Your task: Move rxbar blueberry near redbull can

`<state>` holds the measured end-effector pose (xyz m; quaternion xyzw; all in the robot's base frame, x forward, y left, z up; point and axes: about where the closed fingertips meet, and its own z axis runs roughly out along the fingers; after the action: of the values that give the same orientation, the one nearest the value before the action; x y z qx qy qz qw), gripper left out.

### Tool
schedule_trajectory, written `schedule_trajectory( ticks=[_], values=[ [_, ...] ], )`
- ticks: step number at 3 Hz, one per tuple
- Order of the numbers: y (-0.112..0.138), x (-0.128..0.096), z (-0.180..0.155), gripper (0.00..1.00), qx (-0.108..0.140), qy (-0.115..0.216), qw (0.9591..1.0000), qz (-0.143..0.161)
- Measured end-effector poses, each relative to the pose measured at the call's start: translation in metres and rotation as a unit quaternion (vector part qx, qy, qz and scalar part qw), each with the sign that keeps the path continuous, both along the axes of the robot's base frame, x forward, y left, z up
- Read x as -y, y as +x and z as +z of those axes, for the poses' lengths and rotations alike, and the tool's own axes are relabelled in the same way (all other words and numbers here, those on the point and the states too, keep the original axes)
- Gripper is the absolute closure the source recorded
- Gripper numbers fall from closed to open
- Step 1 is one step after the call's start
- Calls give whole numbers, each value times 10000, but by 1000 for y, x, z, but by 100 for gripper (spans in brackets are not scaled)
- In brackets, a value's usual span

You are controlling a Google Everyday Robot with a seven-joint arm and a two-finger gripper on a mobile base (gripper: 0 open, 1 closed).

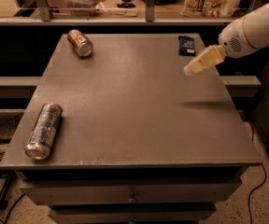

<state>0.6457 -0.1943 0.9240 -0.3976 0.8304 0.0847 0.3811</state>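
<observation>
The white arm point(258, 27) stretches in from the upper right and slopes down to the left, and its rounded wrist part is just outside the right edge of the table point(134, 101). The cream gripper point(193, 69) points down and to the left, near the far right corner and a little inside the right edge. It hovers above the surface without touching it.

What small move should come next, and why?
Probably ease the gripper toward the far edge and down onto the rxbar blueberry: it hovers just short of the bar, which lies untouched, far from the redbull can on its side.
</observation>
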Motion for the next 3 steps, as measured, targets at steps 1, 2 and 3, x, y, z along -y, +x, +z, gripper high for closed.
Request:
schedule_trajectory(
  ticks=[1, 2, 3],
  values=[
    [23, -3, -1, 0, 217, 232, 9990, -307],
    [77, -10, -13, 0, 431, 785, 9934, -715],
    [109, -12, -25, 0, 480, 1053, 9892, -901]
  ],
)
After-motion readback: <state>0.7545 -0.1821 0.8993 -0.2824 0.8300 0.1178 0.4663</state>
